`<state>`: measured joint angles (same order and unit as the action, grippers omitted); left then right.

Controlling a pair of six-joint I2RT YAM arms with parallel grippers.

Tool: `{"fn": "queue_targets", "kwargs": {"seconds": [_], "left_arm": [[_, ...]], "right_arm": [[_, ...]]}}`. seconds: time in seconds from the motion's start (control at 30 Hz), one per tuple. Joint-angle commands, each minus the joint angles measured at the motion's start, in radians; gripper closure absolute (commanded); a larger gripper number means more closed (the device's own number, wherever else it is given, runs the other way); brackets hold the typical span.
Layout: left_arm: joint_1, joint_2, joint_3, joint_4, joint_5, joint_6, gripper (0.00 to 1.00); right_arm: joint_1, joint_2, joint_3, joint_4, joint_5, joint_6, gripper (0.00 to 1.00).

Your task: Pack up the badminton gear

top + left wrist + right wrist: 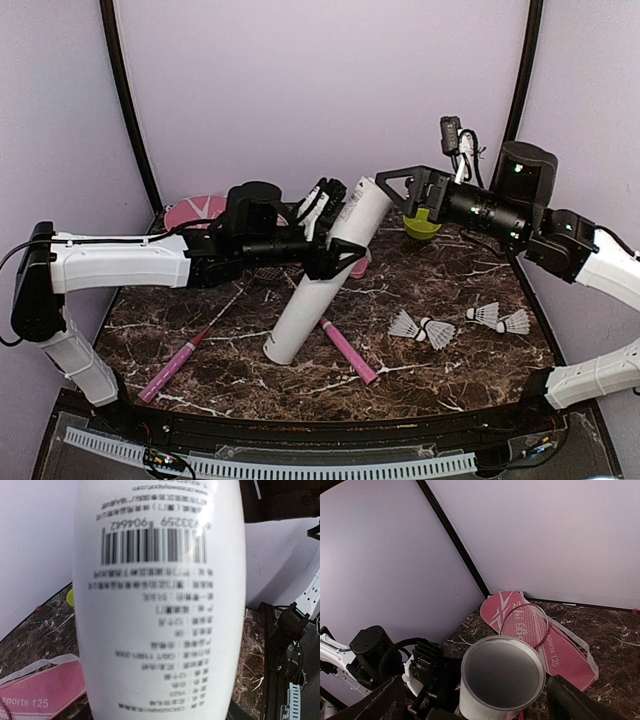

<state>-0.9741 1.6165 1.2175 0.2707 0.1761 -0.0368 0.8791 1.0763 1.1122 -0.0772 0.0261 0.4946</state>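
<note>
The tall white tube [325, 275] is grasped about its upper half by the left gripper [335, 232], whose fingers are closed against the smooth wall. It is held tilted over the middle of the table [470, 375], with its lower end in the air toward the near edge and its capped end raised toward the back. The right gripper [396, 196] is spread wide and empty, just beside that end. The cap hides the inside of the tube.

Four shuttlecocks [437, 332] lie toward the right edge, well apart from the tube. Of the two rackets [172, 368], one handle points at the near left corner and the other lies just beside the tube's foot. The pink cover [560, 647] is spread at the back left corner, with a racket head over it.

The glossy wall could slide in the grip, or the foot could swing onto the nearby handle. The capped end could be knocked aside by the right gripper, and feathers could be crushed by a hard pinch.
</note>
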Motion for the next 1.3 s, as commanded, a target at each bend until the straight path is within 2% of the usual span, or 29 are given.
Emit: {"fn": "queue_targets", "kwargs": {"seconds": [0.0,0.17,0.33,0.47,0.6,0.7,0.8,0.9,1.13,1.27], "left_arm": [[0.045,-0.077,-0.028,-0.067,0.028,0.025,0.51],[0.080,-0.106,-0.027,-0.183,0.048,0.130,0.52],[0.084,-0.145,-0.051,-0.287,0.027,0.274,0.52],[0.084,-0.195,-0.123,-0.301,0.053,0.341,0.52],[0.082,-0.261,-0.208,-0.295,0.074,0.392,0.52],[0.064,-0.303,-0.280,-0.271,0.060,0.432,0.51],[0.022,-0.331,-0.329,-0.243,0.031,0.465,0.51],[-0.007,-0.332,-0.348,-0.237,0.013,0.489,0.51],[-0.053,-0.297,-0.327,-0.278,-0.002,0.503,0.50],[-0.061,-0.290,-0.328,-0.279,-0.006,0.504,0.50]], "right_arm": [[0.006,-0.048,0.030,-0.044,0.055,-0.035,0.00],[-0.004,-0.069,0.081,-0.146,0.105,-0.035,0.00],[-0.104,-0.093,0.105,-0.241,0.022,0.003,0.01],[-0.194,-0.097,0.113,-0.311,-0.145,0.035,0.10],[-0.198,-0.073,0.102,-0.382,-0.280,0.035,0.26],[-0.188,-0.063,0.053,-0.380,-0.378,0.058,0.36],[-0.135,-0.047,-0.007,-0.359,-0.383,0.085,0.42],[-0.074,-0.025,-0.041,-0.343,-0.352,0.114,0.46],[0.013,-0.003,-0.137,-0.265,-0.319,0.165,0.45],[0.047,0.014,-0.175,-0.248,-0.309,0.178,0.53]]}}
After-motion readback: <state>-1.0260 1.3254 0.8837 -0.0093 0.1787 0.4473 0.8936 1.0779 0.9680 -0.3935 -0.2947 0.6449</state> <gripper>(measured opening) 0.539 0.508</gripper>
